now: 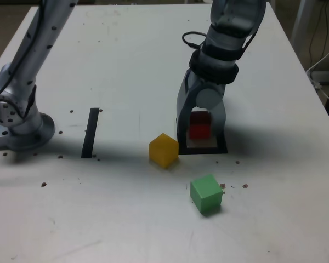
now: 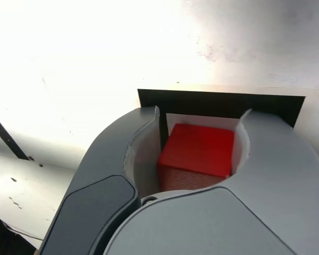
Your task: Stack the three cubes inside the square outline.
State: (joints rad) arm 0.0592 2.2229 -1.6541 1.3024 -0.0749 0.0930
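My end effector (image 2: 203, 110) straddles red cube (image 1: 199, 131), mid-R of ext. view, inside outline (image 1: 227, 143); can't tell if gripping. Prob. base placement; next: release, lift clear, then fetch yellow (image 1: 164, 150).

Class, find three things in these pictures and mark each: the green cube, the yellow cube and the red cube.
Green cube (image 1: 206, 189): exterior view, on its upper part.
Yellow cube (image 1: 164, 150): exterior view, near its middle.
Red cube (image 2: 202, 147): wrist view, on its bright top face.
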